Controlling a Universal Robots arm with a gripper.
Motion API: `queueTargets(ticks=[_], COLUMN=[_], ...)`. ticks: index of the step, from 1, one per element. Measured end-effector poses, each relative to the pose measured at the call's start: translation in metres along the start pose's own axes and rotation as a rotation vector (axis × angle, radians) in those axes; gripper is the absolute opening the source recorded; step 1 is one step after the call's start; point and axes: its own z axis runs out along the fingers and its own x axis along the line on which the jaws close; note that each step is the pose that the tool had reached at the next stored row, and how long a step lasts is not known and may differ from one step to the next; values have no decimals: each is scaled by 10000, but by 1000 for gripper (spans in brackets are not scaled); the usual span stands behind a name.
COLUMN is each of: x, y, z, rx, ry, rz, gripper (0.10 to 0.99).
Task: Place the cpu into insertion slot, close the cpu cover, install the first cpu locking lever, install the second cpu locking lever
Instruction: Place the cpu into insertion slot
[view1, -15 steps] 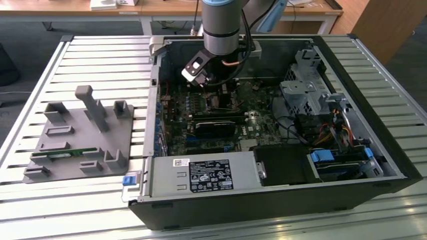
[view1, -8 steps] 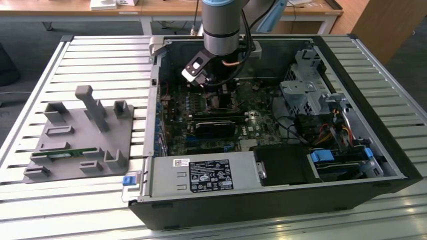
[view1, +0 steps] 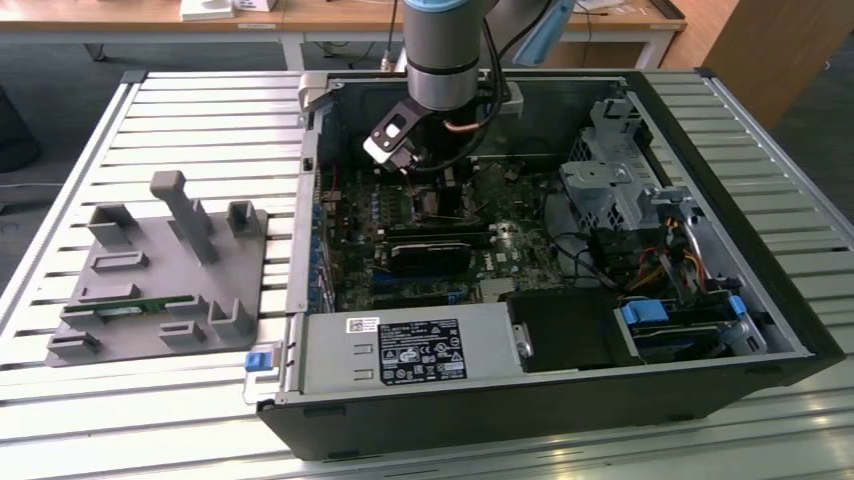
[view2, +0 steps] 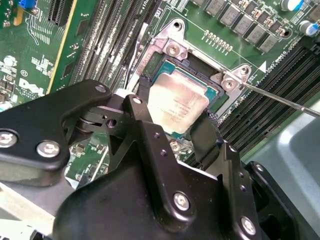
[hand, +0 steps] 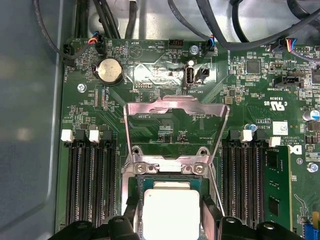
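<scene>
Slatted table (view1: 200, 110), open case (view1: 534, 420) | pincer (view2: 174, 109) open around cpu (view2: 177, 105) edges, centre frame, over insertion slot (view2: 159, 67) | cpu cover (hand: 175, 106) swung back for access

The cpu (hand: 171, 212), a flat square chip with a dull silver-grey top, lies level inside the insertion slot (view2: 161, 61), whose dark rim shows along the chip's edges in both wrist views; whether it is fully seated cannot be told. The cpu cover (hand: 175, 106), a thin silver frame, stands swung open on its hinge, away from the slot. A thin wire locking lever (view2: 280, 99) juts out from the slot's corner bracket, unlatched.
</scene>
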Motion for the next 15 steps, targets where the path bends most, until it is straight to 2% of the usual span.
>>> queueTargets(ticks=[3, 9, 15], x=[2, 5, 4], y=[3, 5, 8], z=[3, 9, -13], rx=[1, 1, 2], ry=[17, 105, 89], rz=[2, 3, 0], gripper=[600, 600, 600])
